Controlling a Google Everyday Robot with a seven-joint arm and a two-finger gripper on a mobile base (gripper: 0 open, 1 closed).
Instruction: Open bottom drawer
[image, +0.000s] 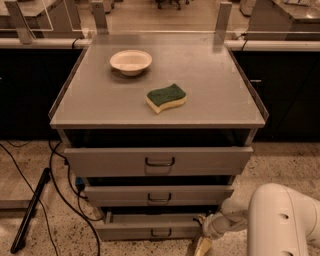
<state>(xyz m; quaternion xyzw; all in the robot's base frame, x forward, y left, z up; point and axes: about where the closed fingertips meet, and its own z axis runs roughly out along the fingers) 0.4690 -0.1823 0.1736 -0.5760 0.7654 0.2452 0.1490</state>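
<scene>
Tool (202, 243) sits low at the right end of bottom drawer (127, 231) front, right of its handle (161, 233). Grip state: open. Sponge (166, 97), bowl (131, 61) on bench (215, 85)

White rounded arm (280, 220) with tan-tipped end effector (203, 245) low at right.

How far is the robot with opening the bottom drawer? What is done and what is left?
Done: the approach. The gripper is low, near the floor, at the right end of the bottom drawer. In hand: the drawer looks only slightly out, with just a narrow strip of its inside showing. Left: nearly the whole pull. The handle at the centre of the front is not held.
</scene>
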